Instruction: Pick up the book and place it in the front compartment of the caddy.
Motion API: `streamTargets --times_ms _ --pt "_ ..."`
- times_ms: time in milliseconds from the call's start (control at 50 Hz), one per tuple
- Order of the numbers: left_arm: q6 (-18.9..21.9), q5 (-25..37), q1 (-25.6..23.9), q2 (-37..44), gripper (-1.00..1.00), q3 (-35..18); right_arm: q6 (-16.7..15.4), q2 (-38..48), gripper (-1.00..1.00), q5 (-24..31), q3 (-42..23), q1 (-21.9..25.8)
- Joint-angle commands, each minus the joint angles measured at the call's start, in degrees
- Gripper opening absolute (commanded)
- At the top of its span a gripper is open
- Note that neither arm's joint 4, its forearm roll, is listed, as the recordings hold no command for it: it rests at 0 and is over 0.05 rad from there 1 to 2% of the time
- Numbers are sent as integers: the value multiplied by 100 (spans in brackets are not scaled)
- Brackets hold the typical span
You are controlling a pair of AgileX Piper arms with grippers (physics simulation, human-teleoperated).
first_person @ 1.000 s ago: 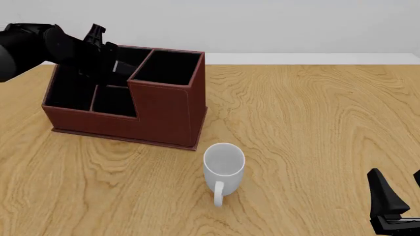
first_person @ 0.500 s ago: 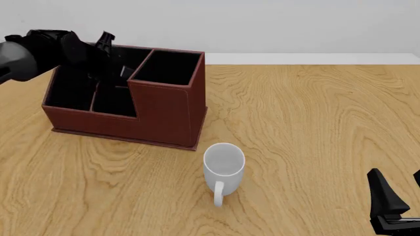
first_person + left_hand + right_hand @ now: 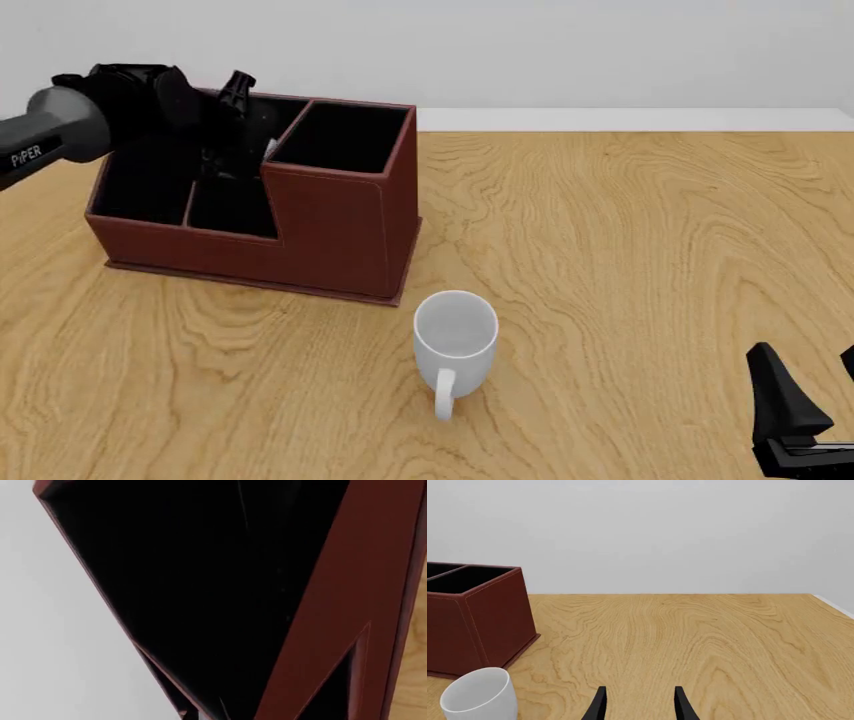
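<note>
Swinging my left claw (image 3: 240, 110) toward three o'clock over the caddy (image 3: 340, 225), I can't tell its grip or see the book, my right claw (image 3: 637, 705) gapes idle, placement unconfirmed

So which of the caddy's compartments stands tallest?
The right-hand section of the caddy, nearest the white mug: its rim rises a step above the lower sections on the left, where the left gripper is.

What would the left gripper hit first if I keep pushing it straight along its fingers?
Probably the black lining inside the caddy: the left wrist view is filled by one dark compartment, with its reddish-brown wall beside it. Depth to the lining is unclear, and the fingers don't show.
</note>
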Motion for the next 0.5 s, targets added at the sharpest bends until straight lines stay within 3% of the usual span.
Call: streamTargets --times_ms 20,40,60,320,400,500 --pt "293 -245 45 620 -100 -510 1 -1 100 1 0 -1" --pt "316 -322 -14 602 -100 -455 2 -1 100 0 0 1" --pt "269 -290 -25 631 100 -519 0 -2 100 1 0 0" --pt "224 -394 -8 594 100 -432 0 -3 100 1 0 -1" --pt "-75 -308 -77 550 100 -596 1 -2 100 1 0 0" --pt "-97 -454 -98 347 100 -329 -1 -3 100 1 0 -1"
